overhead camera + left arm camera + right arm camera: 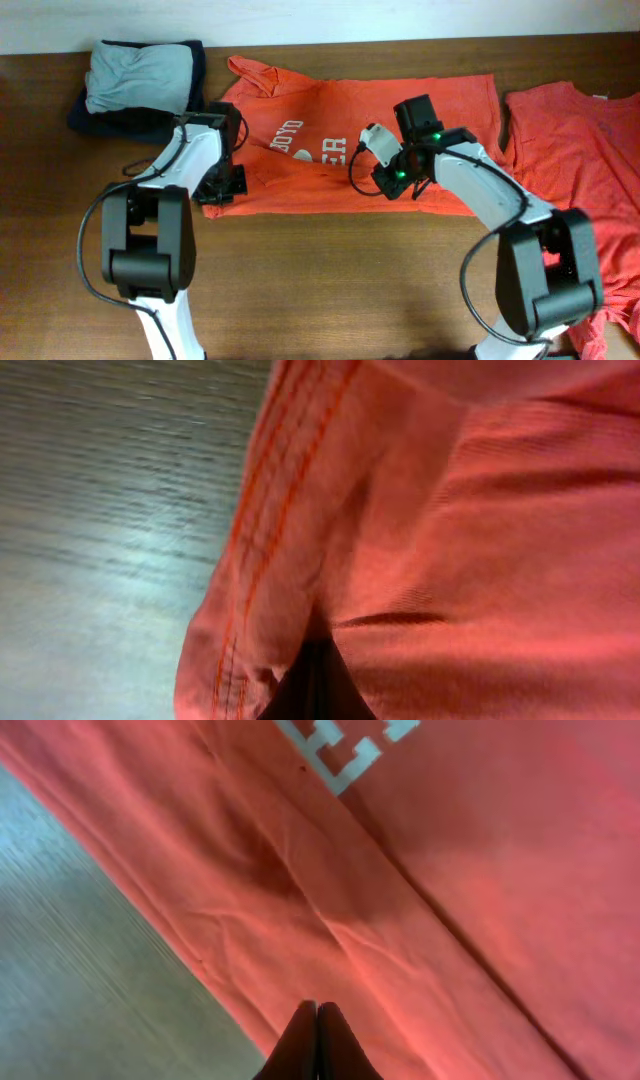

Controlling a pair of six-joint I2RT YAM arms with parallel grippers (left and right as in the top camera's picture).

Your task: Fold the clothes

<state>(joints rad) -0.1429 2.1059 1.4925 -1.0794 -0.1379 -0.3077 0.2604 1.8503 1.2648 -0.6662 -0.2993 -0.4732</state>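
Two grippers are at the one orange-red T-shirt, which lies spread along the far edge of the table, about midway, with its chest lettering facing up. The left gripper sits at the shirt's near left corner with its jaws clamped tight. A bunched fold with a double-stitched hem rises out of them, so it looks to have the cloth. The right gripper is above the shirt's near edge, just below the lettering. Its fingertips are pressed flat together above a long crease, and I can't tell whether any cloth is pinched between them.

Here's the danger: if the right side has nothing, a lift drags one corner only and the fold comes out skewed. Thin jersey also slips from a shallow pinch. Hauling it across the table could rumple the layer beneath.

The material is soft, matte cotton knit, limp and creasing in long diagonals. The print is white block letters, and the tabletop is smooth brown wood grain. A second shirt of the same colour lies at the right edge, and a folded grey-and-navy pile sits at the far left corner.
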